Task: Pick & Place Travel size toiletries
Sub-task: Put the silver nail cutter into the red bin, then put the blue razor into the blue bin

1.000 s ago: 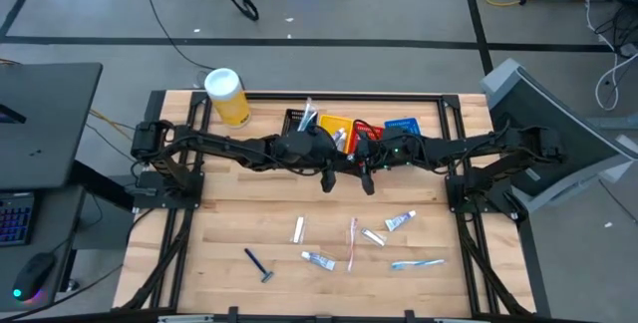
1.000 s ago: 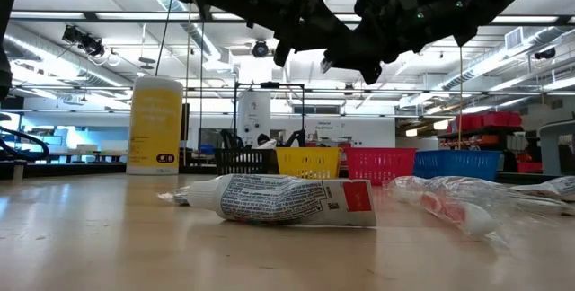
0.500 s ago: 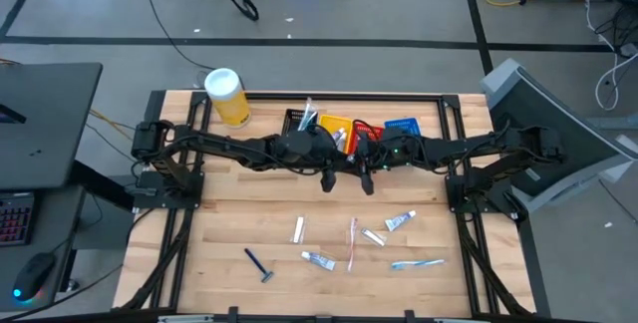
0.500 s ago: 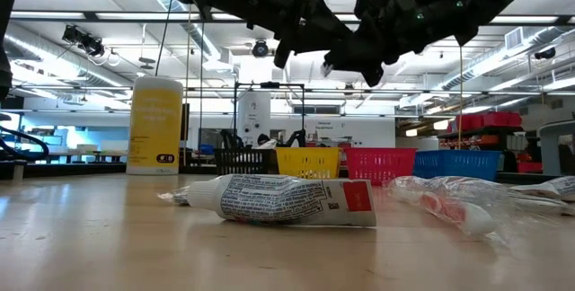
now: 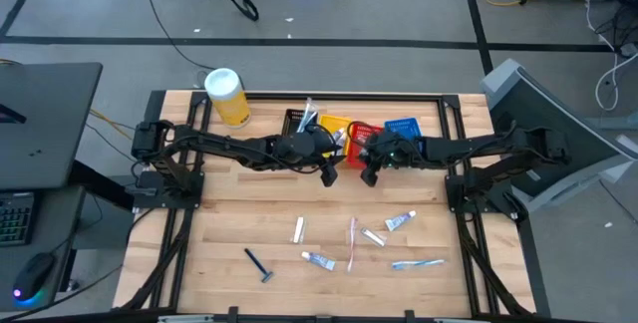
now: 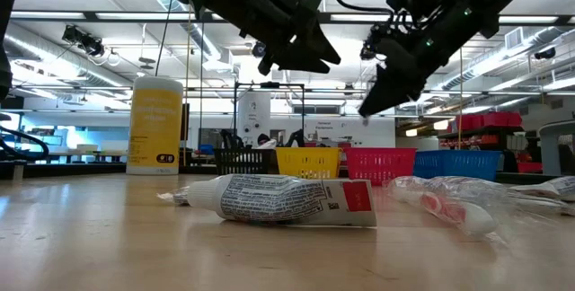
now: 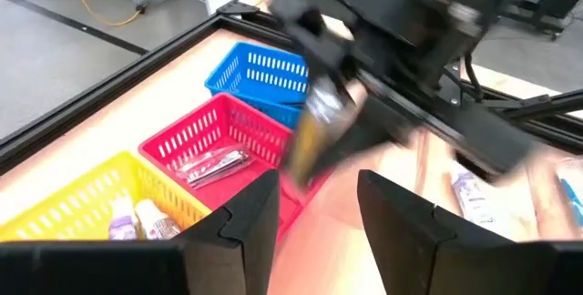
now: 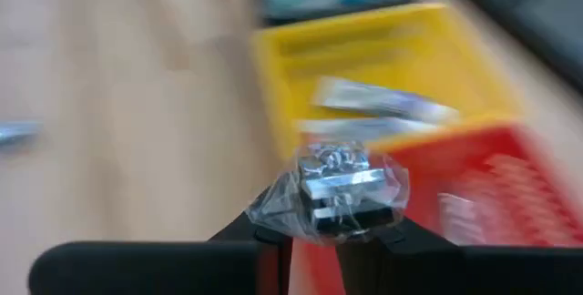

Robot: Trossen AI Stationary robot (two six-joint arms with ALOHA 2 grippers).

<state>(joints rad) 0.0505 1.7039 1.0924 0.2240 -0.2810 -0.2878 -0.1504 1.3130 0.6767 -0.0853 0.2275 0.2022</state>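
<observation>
Several travel toiletries lie on the near half of the table: white tubes [image 5: 298,228] [image 5: 319,259] [image 5: 401,220], a pale toothbrush [image 5: 352,243], a blue toothbrush [image 5: 417,263] and a dark razor [image 5: 259,263]. Nearest the low camera lies a white tube [image 6: 287,199]. My right gripper [image 5: 367,175] hovers in front of the yellow and red baskets, shut on a small clear-wrapped item [image 8: 342,190]. My left gripper [image 5: 327,175] hangs beside it over mid-table, open [image 7: 319,218] and empty. More wrapped items sit in the yellow basket [image 7: 137,218] and the red basket [image 7: 214,163]. My right gripper pinches the clear-wrapped item [image 8: 339,206] between its two fingers [image 8: 273,233], and the wrapper bulges out past the fingertips. The item is lifted clear, high above the table. In the low view the fingers slant downward [image 6: 370,107].
Along the far edge stand four small baskets: black [image 5: 299,121], yellow [image 5: 334,127], red [image 5: 365,128], blue [image 5: 402,125]. A big yellow canister with a white lid [image 5: 227,97] stands at the far left. Bare wood lies between the grippers and the loose items.
My right gripper has swung toward the table's right and tipped so that its fingers slant more steeply down, still shut on the wrapped item; its wrist view is smeared by the motion. The left gripper has shifted only slightly. The items on the table have stayed put.
</observation>
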